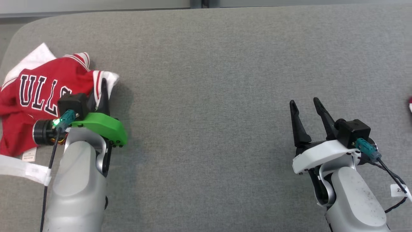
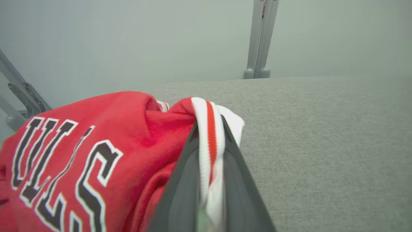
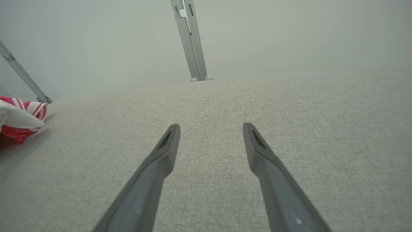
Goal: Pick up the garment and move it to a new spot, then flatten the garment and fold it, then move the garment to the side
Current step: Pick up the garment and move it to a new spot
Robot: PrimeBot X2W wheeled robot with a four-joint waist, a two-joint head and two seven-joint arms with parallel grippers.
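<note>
Our left gripper (image 2: pixel 210 127) pinches the striped white-red trim of the crumpled red garment (image 1: pixel 35 96), black-lettered, at the left end of the grey table (image 1: pixel 206 48); our right gripper (image 1: pixel 304 101) stands spread.

Crumpled red lettered garment (image 1: pixel 35 96), far left
</note>
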